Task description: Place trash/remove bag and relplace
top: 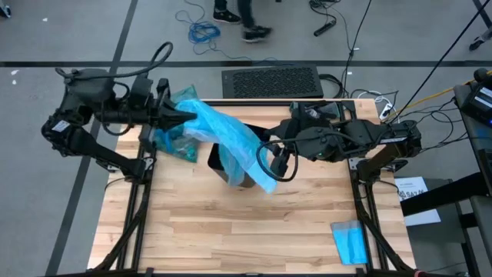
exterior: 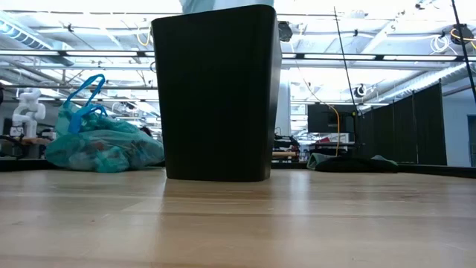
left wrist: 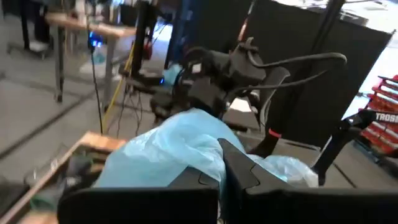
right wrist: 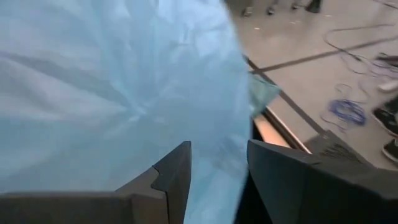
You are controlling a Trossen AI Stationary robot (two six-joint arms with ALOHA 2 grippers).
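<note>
We see one black bin [top: 231, 165], two bags. Our left gripper [top: 187, 116], at ten o'clock, pinches the sky-blue bag [top: 231, 138] shut; our right gripper [top: 278, 163], at three, is beside it, part open. The teal bag [exterior: 100, 145] sits apart.

A black bin [exterior: 216, 93] stands upright on the wooden table [exterior: 238, 223], with a strip of light blue plastic [exterior: 223, 4] visible above its rim. To one side of the bin, apart from it, a filled teal-green bag [exterior: 100, 147] rests on the table, its blue handle loops [exterior: 85, 93] standing up.

Two dark jointed arms, looped black cables, angular black claw fingers [right wrist: 174, 180], seemingly matte
</note>
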